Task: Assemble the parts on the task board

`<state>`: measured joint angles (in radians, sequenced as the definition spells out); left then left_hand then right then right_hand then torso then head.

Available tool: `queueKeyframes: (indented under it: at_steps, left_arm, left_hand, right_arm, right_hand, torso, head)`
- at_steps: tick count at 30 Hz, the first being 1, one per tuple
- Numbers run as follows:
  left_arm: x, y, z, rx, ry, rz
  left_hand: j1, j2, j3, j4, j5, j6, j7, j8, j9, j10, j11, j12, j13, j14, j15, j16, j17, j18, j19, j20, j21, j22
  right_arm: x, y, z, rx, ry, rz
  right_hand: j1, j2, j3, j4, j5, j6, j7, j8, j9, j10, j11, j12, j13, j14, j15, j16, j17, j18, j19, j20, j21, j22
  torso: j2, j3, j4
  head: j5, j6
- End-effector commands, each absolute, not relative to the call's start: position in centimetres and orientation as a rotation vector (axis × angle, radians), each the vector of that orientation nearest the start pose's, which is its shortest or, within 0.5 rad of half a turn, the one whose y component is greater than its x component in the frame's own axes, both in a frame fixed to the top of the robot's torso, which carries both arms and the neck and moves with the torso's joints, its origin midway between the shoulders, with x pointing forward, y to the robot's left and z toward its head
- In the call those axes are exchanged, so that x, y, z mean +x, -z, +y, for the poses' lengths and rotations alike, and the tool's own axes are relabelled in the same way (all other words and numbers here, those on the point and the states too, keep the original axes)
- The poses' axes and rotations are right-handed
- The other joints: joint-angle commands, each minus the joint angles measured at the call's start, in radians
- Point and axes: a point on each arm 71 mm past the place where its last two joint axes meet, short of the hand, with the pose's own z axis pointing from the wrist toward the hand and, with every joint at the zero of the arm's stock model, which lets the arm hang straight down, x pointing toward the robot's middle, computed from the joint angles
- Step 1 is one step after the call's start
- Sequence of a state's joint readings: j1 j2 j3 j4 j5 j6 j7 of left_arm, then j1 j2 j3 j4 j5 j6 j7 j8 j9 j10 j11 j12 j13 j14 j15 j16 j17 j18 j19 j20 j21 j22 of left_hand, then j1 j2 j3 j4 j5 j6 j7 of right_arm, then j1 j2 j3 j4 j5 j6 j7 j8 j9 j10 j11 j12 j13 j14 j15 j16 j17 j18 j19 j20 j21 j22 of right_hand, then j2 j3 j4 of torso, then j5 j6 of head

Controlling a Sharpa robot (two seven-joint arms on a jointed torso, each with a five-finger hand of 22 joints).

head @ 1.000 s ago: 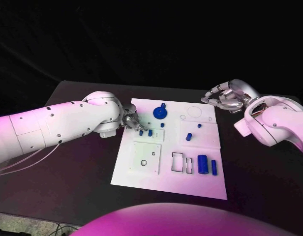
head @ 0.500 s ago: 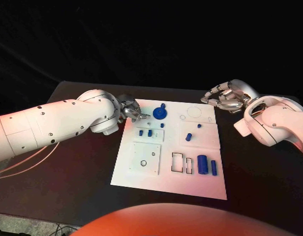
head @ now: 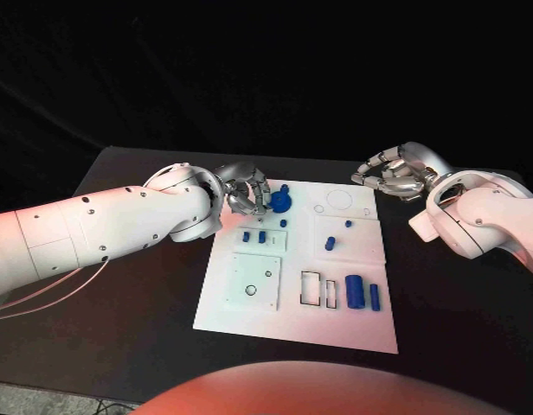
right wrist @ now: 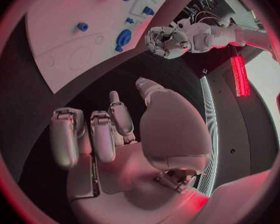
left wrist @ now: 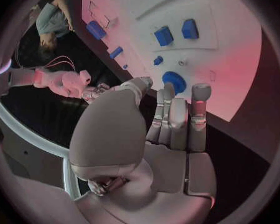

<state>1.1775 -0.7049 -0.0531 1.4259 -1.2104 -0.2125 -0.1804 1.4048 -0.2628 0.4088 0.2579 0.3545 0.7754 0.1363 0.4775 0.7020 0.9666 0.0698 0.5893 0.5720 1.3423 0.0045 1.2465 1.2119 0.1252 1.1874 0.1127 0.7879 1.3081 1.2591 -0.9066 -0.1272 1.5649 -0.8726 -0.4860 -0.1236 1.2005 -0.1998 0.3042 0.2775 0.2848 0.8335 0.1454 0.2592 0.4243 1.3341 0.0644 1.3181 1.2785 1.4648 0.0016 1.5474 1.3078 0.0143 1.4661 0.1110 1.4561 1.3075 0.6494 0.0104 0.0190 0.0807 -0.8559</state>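
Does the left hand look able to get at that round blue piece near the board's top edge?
Probably yes: the left hand hovers right beside the round blue piece, holds nothing, and nothing lies between them.

A black table [head: 130,285] stands before a dark backdrop, under reddish light.

White arms [head: 105,226], silver hands [head: 244,192]
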Motion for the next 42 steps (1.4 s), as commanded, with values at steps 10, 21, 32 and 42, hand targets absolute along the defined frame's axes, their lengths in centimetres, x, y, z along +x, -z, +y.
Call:
queueKeyframes:
  at_steps: [10, 21, 32, 42]
  left_arm:
    - [49.0, 21.7, 13.3, 0.376, 0.729, 1.722]
    - [49.2, 23.2, 12.0, 0.506, 0.663, 1.763]
    - [49.4, 23.9, 11.4, 0.540, 0.637, 1.817]
    - [49.7, 24.1, 10.9, 0.538, 0.631, 1.825]
  left_hand:
    - [0.042, -0.022, 0.021, -0.019, -0.051, -0.002, -0.020, -0.073, -0.081, -0.060, 0.006, -0.092, -0.115, -0.099, -0.004, -0.077, -0.120, 0.027, -0.055, -0.002, -0.085, 0.044]
    - [0.036, -0.026, 0.046, -0.039, -0.126, 0.013, 0.003, -0.137, -0.135, -0.084, 0.020, -0.149, -0.196, -0.143, 0.004, -0.112, -0.203, 0.027, -0.068, 0.001, -0.114, 0.054]
    - [0.040, -0.019, 0.067, -0.047, -0.137, 0.040, 0.003, -0.150, -0.149, -0.066, 0.018, -0.156, -0.222, -0.101, 0.003, -0.060, -0.172, 0.020, -0.032, 0.003, -0.055, 0.069]
    - [0.042, -0.014, 0.111, -0.064, -0.167, 0.073, 0.006, -0.171, -0.167, -0.033, 0.018, -0.168, -0.254, -0.082, 0.008, -0.024, -0.165, 0.013, -0.011, 0.004, -0.014, 0.077]
  right_arm:
    - [48.1, 18.8, -23.5, 0.481, -0.790, 1.708]
    - [48.1, 18.8, -23.4, 0.484, -0.790, 1.696]
    - [48.1, 18.8, -23.2, 0.483, -0.793, 1.693]
    - [48.1, 18.8, -23.2, 0.483, -0.793, 1.696]
  right_hand:
    - [0.011, 0.006, 0.016, -0.002, 0.023, -0.005, 0.000, 0.004, 0.002, -0.009, 0.000, -0.006, -0.004, 0.090, -0.007, -0.005, 0.202, 0.018, 0.031, -0.008, -0.009, 0.205]
    - [0.012, 0.005, 0.018, -0.003, 0.027, -0.006, 0.000, 0.004, 0.002, -0.013, 0.000, -0.011, -0.009, 0.089, -0.007, -0.006, 0.198, 0.019, 0.028, -0.008, -0.013, 0.203]
    - [0.012, 0.005, 0.018, -0.003, 0.028, -0.007, 0.000, 0.004, 0.002, -0.014, 0.000, -0.011, -0.010, 0.089, -0.007, -0.006, 0.199, 0.019, 0.029, -0.008, -0.013, 0.203]
    - [0.012, 0.005, 0.018, -0.003, 0.028, -0.007, 0.000, 0.004, 0.002, -0.014, 0.000, -0.011, -0.010, 0.089, -0.007, -0.006, 0.199, 0.019, 0.029, -0.008, -0.013, 0.203]
  torso:
    - [0.002, 0.0016, -0.0005]
    - [0.003, 0.0012, -0.0014]
    - [0.001, 0.0019, -0.0013]
    - [0.002, 0.0010, -0.0005]
  head:
    - [-0.005, 0.004]
    - [-0.006, 0.003]
    - [-0.006, -0.001]
    - [-0.008, -0.001]
